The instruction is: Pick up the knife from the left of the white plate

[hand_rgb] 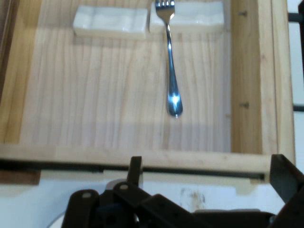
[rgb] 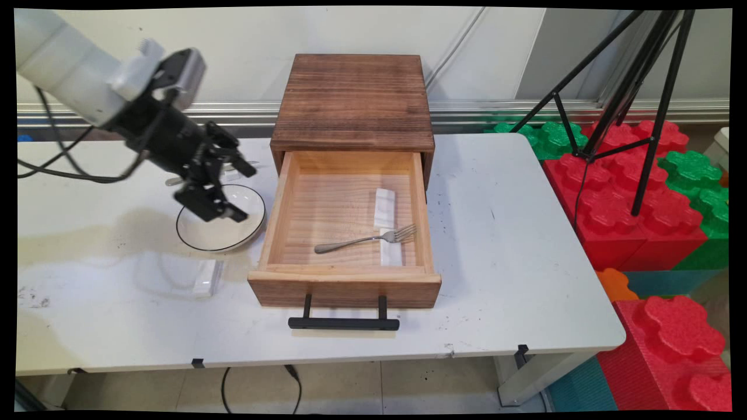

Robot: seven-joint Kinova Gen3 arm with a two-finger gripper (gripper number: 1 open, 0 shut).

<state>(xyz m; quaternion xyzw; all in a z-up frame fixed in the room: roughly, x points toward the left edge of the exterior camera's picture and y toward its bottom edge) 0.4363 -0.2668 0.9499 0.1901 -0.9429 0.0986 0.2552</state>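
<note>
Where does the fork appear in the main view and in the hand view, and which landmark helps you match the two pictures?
Main view: the fork lies in the open drawer, right of centre, its tines on the nearer white rest.
Hand view: the fork runs down from the top edge, centre-right, its tines on the right-hand white rest.
Shared landmark: the two white rests, end to end on the drawer floor.

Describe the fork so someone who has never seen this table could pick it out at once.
Start at the wooden box in the middle of the white table; its drawer is pulled open toward the camera. Inside lies the fork, tines resting on the nearer of two white rests. It is the only metal item in the drawer.
</note>
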